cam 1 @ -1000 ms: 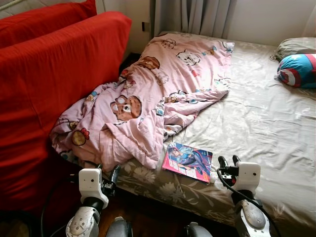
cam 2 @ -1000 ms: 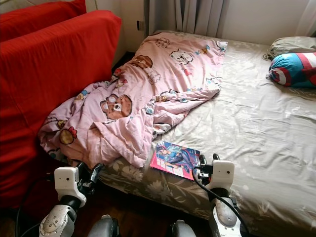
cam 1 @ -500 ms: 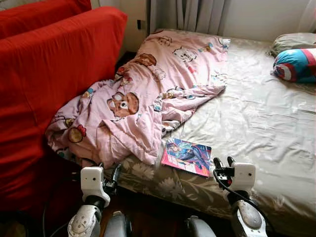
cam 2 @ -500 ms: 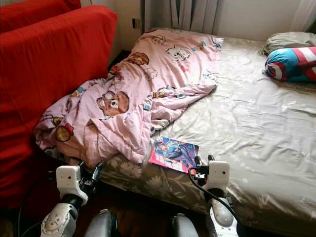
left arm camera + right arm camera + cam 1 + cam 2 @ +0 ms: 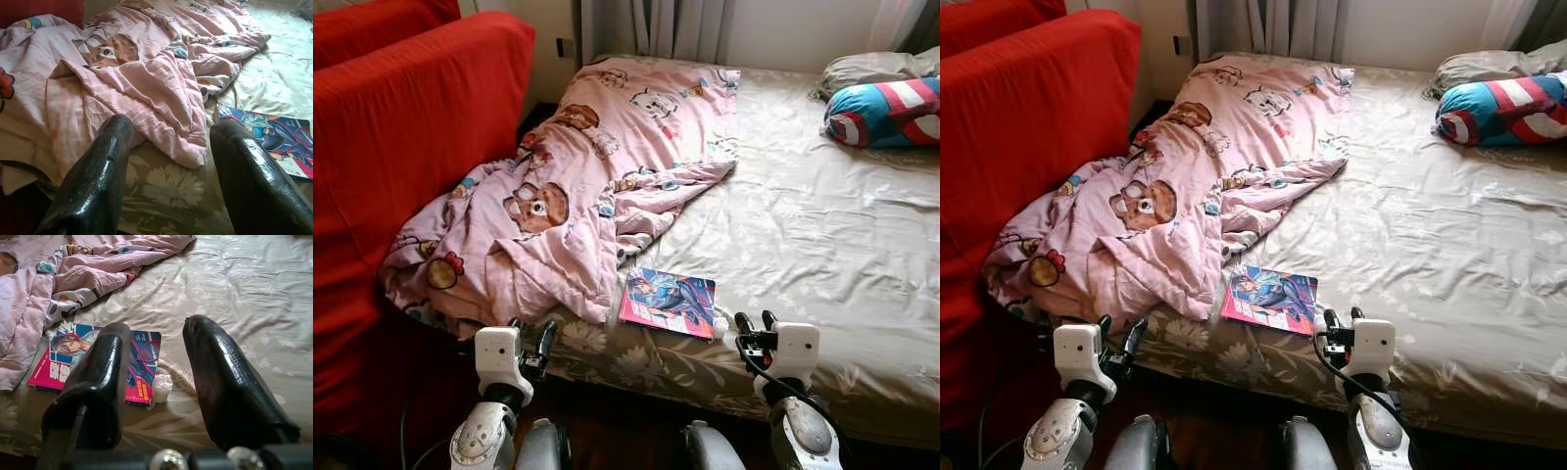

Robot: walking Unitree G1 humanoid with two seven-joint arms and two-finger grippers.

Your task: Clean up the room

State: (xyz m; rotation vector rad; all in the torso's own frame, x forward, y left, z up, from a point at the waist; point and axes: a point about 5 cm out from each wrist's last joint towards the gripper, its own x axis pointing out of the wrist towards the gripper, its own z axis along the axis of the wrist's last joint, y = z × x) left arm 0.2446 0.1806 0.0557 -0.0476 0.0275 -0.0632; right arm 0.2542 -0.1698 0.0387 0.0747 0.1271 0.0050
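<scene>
Framing is what has changed over the last second: the bed [image 5: 822, 245] sits slightly higher and further left in the head views than it did, while both arms keep the same pose at the bottom edge, so the camera has shifted and nothing on the bed has been touched. The comic book [image 5: 669, 301] lies flat near the front edge of the mattress, just beside the crumpled pink blanket [image 5: 578, 196], with a small wad of white paper [image 5: 162, 387] touching its near corner. The right gripper [image 5: 755, 321] hovers just short of that corner, jaws wide and empty; the left gripper [image 5: 530, 331] waits at the bed's edge by the blanket's hem, jaws also spread and empty. A blue-and-red cushion [image 5: 881, 113] rests by the pillow. Tidying looks barely begun; the book or the paper wad seems the likeliest first pick for the right arm.
</scene>
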